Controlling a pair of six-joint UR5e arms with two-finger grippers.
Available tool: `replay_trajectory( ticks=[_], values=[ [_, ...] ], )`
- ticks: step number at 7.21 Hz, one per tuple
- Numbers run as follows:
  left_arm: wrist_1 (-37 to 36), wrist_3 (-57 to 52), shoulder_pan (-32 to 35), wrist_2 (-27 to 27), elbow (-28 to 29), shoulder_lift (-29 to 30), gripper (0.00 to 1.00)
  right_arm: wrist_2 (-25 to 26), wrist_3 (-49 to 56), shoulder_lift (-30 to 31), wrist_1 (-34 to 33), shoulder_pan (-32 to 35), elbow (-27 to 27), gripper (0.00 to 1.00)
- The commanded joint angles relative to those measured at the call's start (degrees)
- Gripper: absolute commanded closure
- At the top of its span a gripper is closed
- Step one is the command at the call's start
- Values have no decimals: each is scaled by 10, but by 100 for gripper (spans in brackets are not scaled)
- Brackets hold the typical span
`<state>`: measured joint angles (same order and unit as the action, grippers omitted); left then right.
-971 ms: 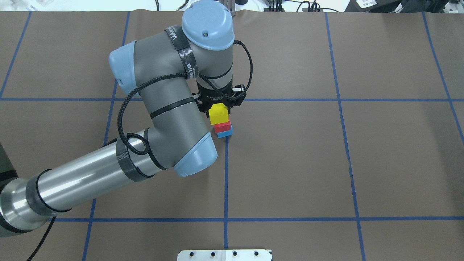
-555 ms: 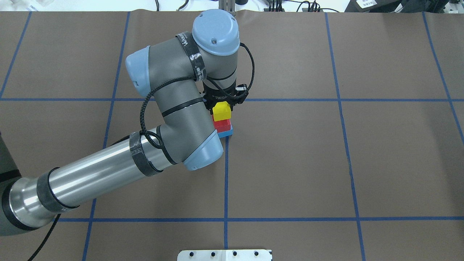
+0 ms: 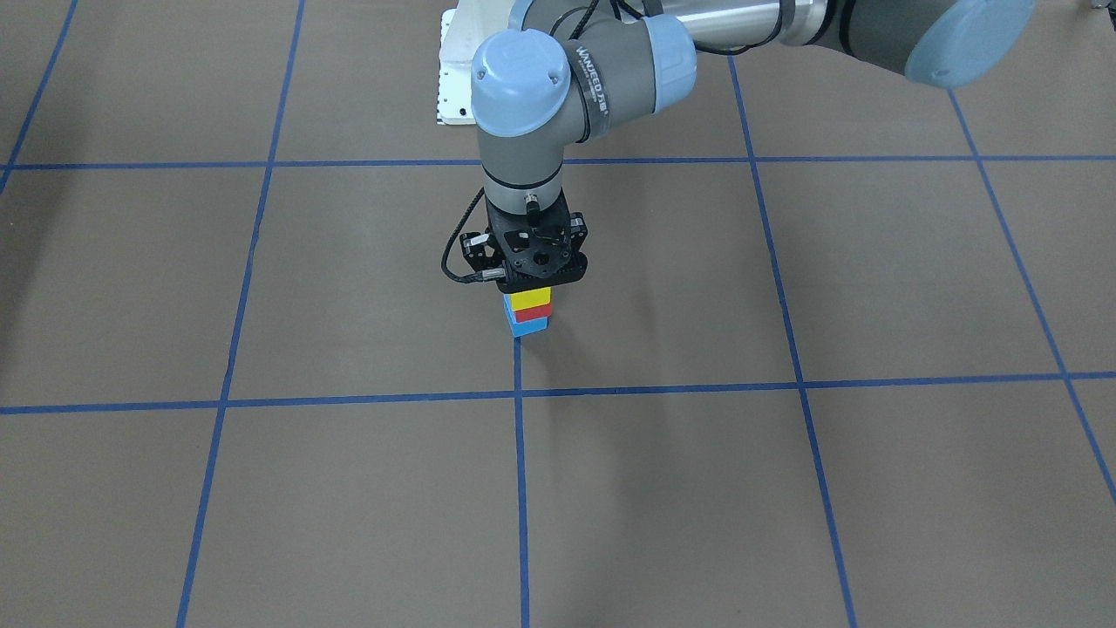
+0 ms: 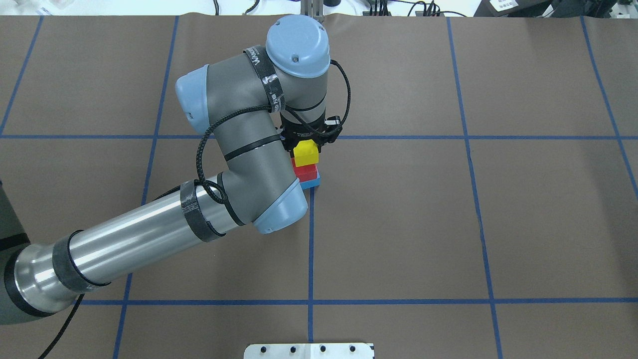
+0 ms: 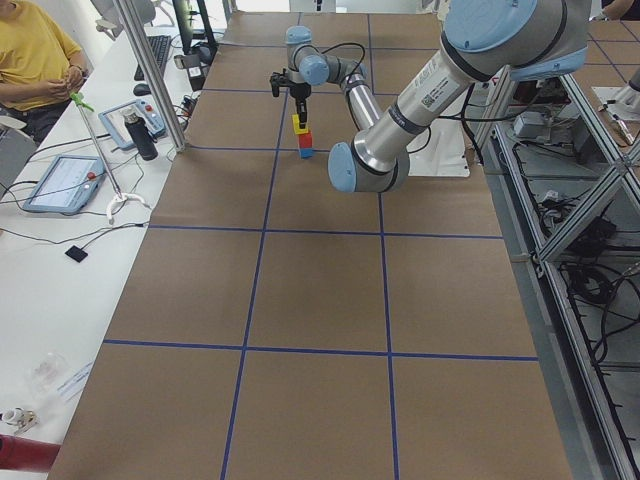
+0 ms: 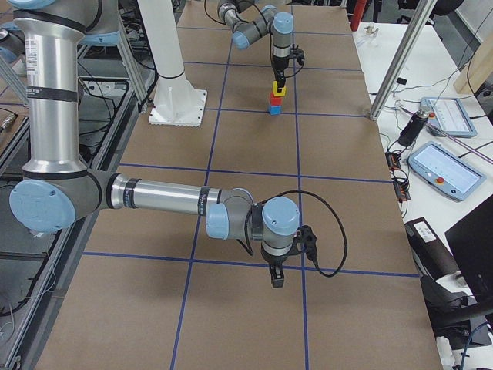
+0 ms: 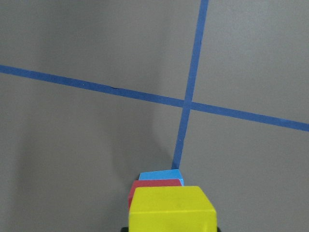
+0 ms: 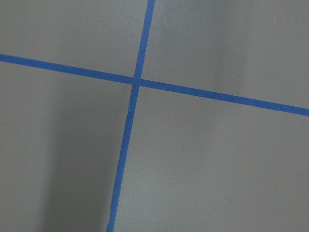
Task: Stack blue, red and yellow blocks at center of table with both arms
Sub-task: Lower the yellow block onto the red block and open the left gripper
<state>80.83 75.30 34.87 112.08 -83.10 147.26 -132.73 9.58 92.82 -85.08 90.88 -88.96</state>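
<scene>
Covering the whole scene, the brown table carries a grid of blue tape lines. A white base plate lies at its edge on the robot's side.

The left arm is the biggest thing in the overhead view. It comes in from the lower left corner, bends at the elbow, and its wrist points straight down over the middle of the table. The right arm shows only in the view from the right end of the table. It stretches low over the paper, well apart from the blocks, and the right gripper points down close to a tape line. Whether its fingers are spread or closed, I cannot tell.

The left gripper stands directly above the stack, and its fingers are clamped on the two sides of the yellow block. This block is the top one. It sits on the red block, and the red one sits on the blue block, which rests on the table. In the front view the three are not quite lined up; the blue block sticks out a little to the left. The stack stands on one tape line, near a crossing at the table's centre and on the robot's side of it. The left wrist camera sees this crossing just beyond the blocks.
</scene>
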Motion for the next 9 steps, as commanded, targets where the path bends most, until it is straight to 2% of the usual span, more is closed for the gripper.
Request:
replay_trajectory(
  ticks=[1,7,8,9],
  values=[
    [-1,-1,-9,-1,0,-2,71,0,0,0,0,0,0,0],
    [-1,-2,-9,-1,-1,-7,30,0,1,1,0,0,0,0],
    [0,-6,-9,-1,-2,-10,19,0,1,1,0,0,0,0],
    [0,-7,-9,-1,-4,-9,0,-1,1,1,0,0,0,0]
  ],
)
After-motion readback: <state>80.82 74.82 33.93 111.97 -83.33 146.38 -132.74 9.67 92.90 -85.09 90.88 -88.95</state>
